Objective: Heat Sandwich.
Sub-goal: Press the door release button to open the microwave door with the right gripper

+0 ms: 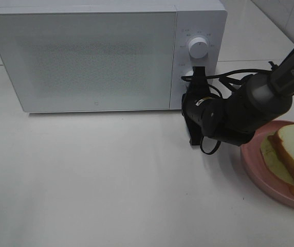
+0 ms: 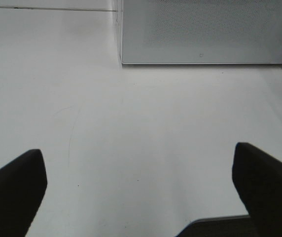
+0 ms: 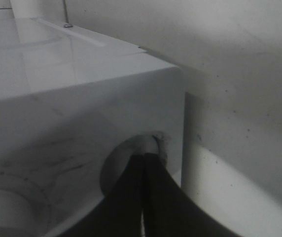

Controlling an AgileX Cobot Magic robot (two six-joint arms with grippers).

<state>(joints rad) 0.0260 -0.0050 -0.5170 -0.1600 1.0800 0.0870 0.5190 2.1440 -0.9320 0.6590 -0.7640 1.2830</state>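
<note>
The sandwich (image 1: 291,154), white bread with tan crust, lies on a round pink plate (image 1: 257,170) at the right edge of the table. The white microwave (image 1: 95,56) stands at the back with its door closed. My right gripper (image 1: 198,73) is shut, its tips against the lower round button on the microwave's control panel, below the upper knob (image 1: 198,48). In the right wrist view the closed fingertips (image 3: 145,154) touch that round button (image 3: 115,168). My left gripper (image 2: 137,150) is open and empty over bare table, and it is out of the exterior high view.
The right arm (image 1: 260,98) and its black cables (image 1: 229,80) stretch between the plate and the microwave's right front corner. The microwave's front lower edge (image 2: 200,59) shows far ahead in the left wrist view. The white table (image 1: 85,175) lies in front.
</note>
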